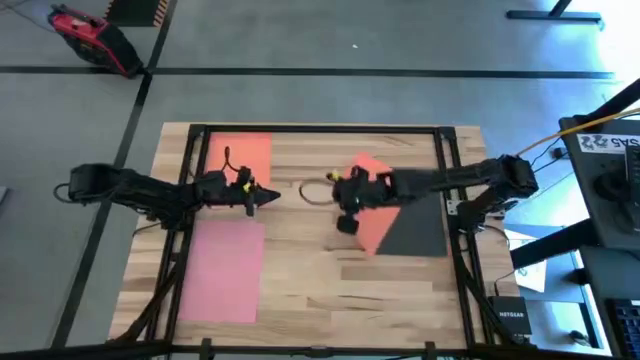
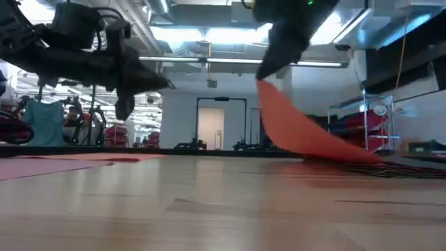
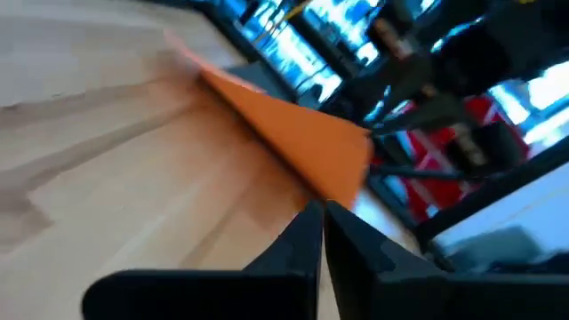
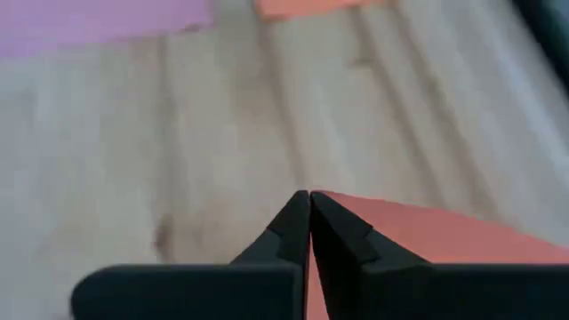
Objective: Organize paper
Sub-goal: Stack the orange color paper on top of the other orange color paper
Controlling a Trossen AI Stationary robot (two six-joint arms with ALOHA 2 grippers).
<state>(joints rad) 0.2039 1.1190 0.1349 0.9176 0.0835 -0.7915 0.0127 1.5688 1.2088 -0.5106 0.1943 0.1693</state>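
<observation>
My right gripper is shut on an orange sheet of paper at mid-table. The sheet's raised end stands well above the wood. Its lower end lies over a black sheet flat on the table. My left gripper hovers shut and touching nothing, left of centre, pointing at the raised sheet. A second orange sheet lies flat at the far left, and a pink sheet lies flat at the near left. My right gripper pinches the orange sheet by its raised edge between its two fingers, which slant down from above. The sheet hangs sloping from the fingers in a shallow curve. Its far lower end rests on the black sheet.
A dark metal frame runs along the table's far edge and down both sides. A thin cable loop hangs between the two grippers. Bare wood fills the near middle of the table.
</observation>
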